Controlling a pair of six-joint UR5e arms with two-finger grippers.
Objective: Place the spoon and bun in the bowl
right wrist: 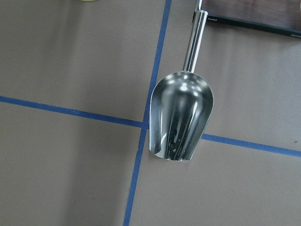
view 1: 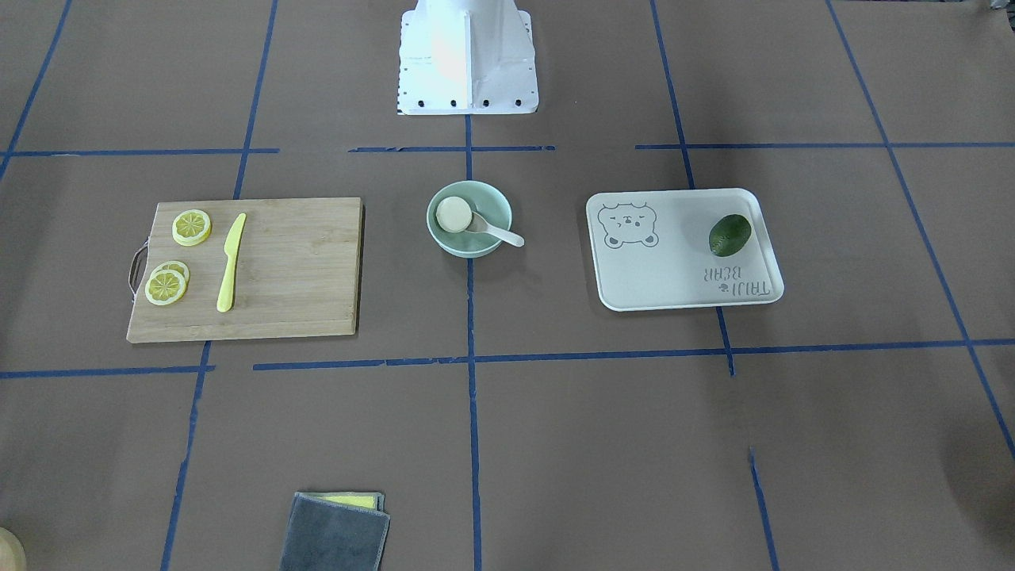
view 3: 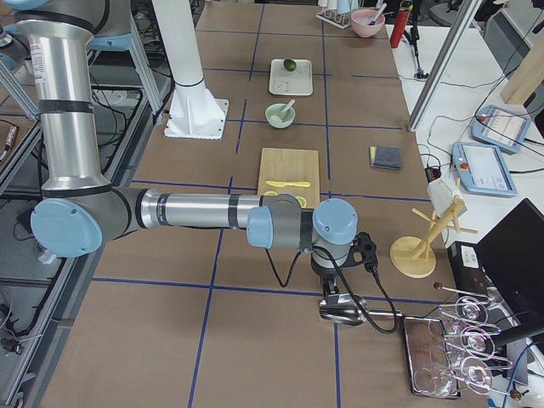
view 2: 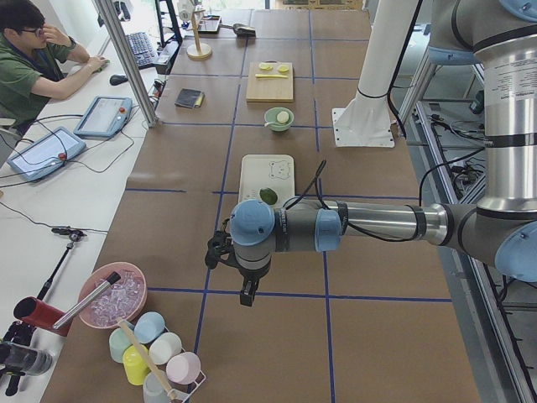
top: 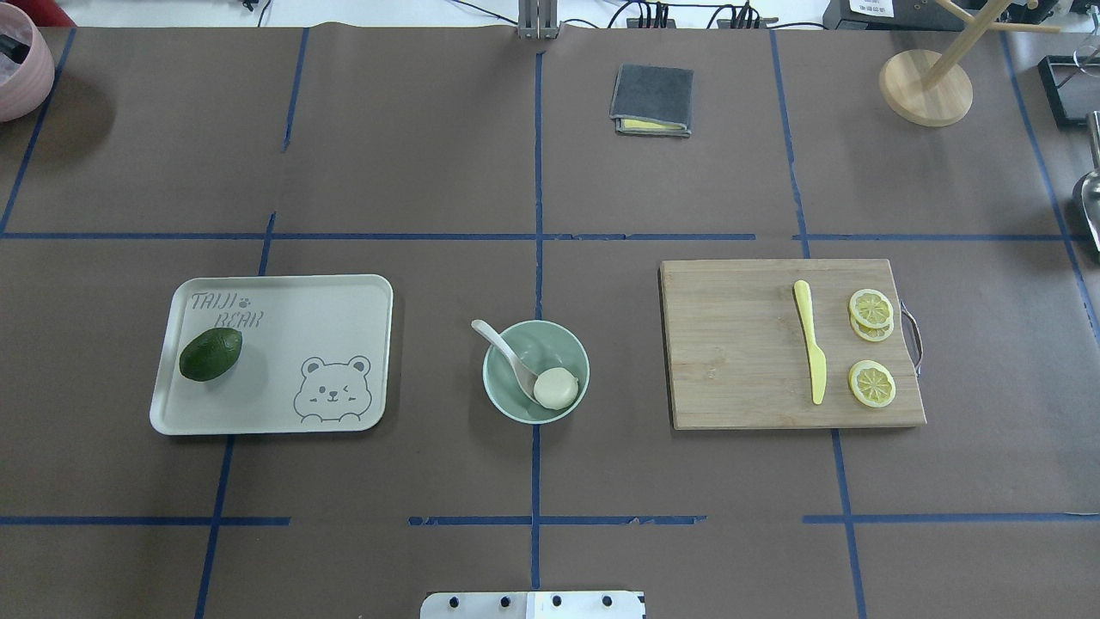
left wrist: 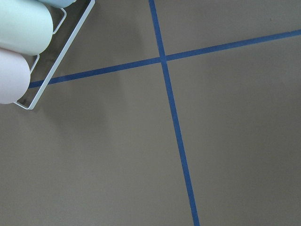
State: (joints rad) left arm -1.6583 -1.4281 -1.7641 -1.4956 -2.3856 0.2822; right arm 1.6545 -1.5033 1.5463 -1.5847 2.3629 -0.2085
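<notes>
The pale mint-green bowl (top: 550, 340) stands at the table's middle, also in the front-facing view (view 1: 488, 202). The bun (top: 556, 388) lies in it with its flat cream underside up (view 1: 454, 214). The off-white spoon (top: 503, 348) rests in the bowl with its scoop next to the bun and its handle over the rim (view 1: 499, 231). My left gripper (view 2: 246, 295) hangs far off at the table's left end and shows only in the left side view. My right gripper (view 3: 334, 293) hangs at the right end over a metal scoop. I cannot tell whether either is open or shut.
An off-white bear tray (top: 284, 292) holds an avocado (top: 210, 353). A cutting board (top: 739, 344) carries a yellow knife (top: 810, 340) and lemon slices (top: 871, 383). A grey cloth (top: 652, 100) lies far back. A metal scoop (right wrist: 181, 117) and a cup rack (left wrist: 28, 47) lie at the table's ends.
</notes>
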